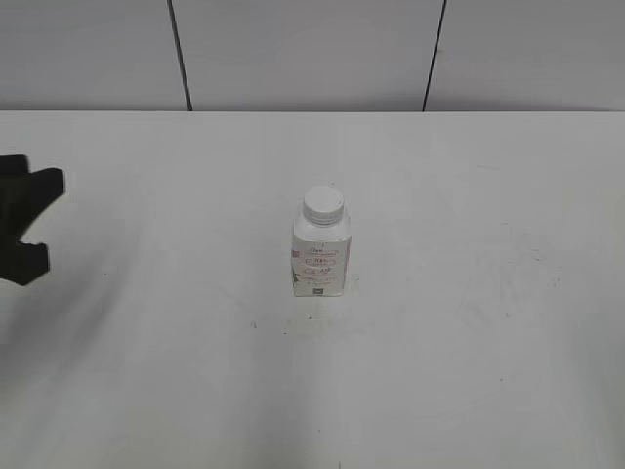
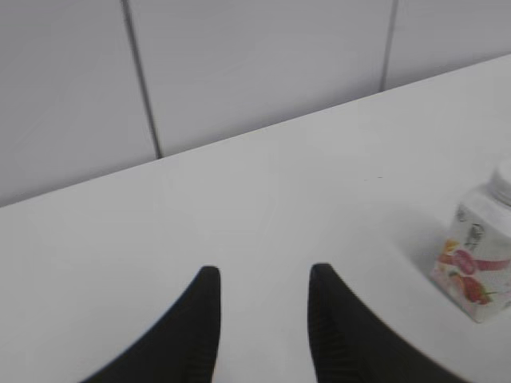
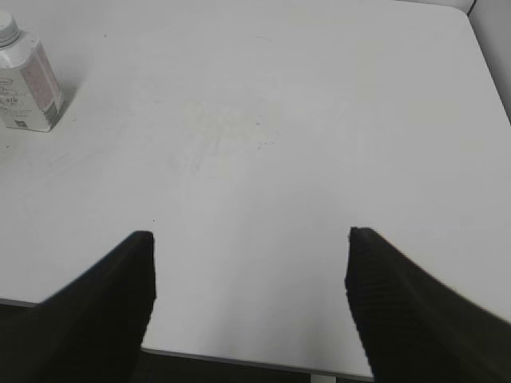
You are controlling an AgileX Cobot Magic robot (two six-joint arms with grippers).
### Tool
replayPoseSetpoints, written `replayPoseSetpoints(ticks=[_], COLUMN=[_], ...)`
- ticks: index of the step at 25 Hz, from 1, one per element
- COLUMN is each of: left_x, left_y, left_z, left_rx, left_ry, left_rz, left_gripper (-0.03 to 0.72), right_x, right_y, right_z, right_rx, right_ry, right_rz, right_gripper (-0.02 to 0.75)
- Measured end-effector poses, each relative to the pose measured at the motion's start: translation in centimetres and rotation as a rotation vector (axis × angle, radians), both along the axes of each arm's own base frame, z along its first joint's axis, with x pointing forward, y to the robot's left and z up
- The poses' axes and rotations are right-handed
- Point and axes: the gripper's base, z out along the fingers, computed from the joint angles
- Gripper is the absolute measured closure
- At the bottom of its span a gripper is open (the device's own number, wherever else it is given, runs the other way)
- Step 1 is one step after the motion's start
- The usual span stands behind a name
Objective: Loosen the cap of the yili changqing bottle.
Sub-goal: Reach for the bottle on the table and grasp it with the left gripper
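The yili changqing bottle (image 1: 319, 256) stands upright in the middle of the white table, a small white bottle with pink-red print. Its white cap (image 1: 323, 203) sits on top. The bottle also shows at the right edge of the left wrist view (image 2: 477, 266) and at the top left of the right wrist view (image 3: 27, 82). My left gripper (image 1: 41, 220) is part open and empty at the far left, well away from the bottle; its fingers show in the left wrist view (image 2: 263, 275). My right gripper (image 3: 249, 237) is open and empty over the table's near edge, out of the exterior view.
The white table (image 1: 469, 342) ends at a grey panelled wall (image 1: 312, 49) at the back. The table's front edge (image 3: 239, 359) and right edge show in the right wrist view.
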Motion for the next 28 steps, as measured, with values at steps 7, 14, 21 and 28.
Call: replayPoseSetpoints(ticks=[7, 14, 21, 28], left_x=[1.7, 2.5, 5.8, 7.8], left_y=[-2.2, -3.3, -3.4, -4.1], left_z=[-3.8, -5.2, -6.4, -7.9], left_rx=[-0.004, 0.011, 0.019, -0.052], left_ry=[0.070, 0.018, 0.001, 0.024], left_rz=[-0.219, -0.532, -0.694, -0.817], left_gripper=[0.448, 0.448, 0.351, 0.044], right_x=[0.0, 0.0, 0.0, 0.0], right_y=[0.0, 0.0, 0.0, 0.0], right_z=[0.0, 0.0, 0.0, 0.0], right_rx=[0.000, 0.000, 0.000, 0.000], right_ry=[0.000, 0.000, 0.000, 0.000], right_rz=[0.000, 0.000, 0.000, 0.000], right_gripper=[0.153, 0.153, 0.153, 0.153])
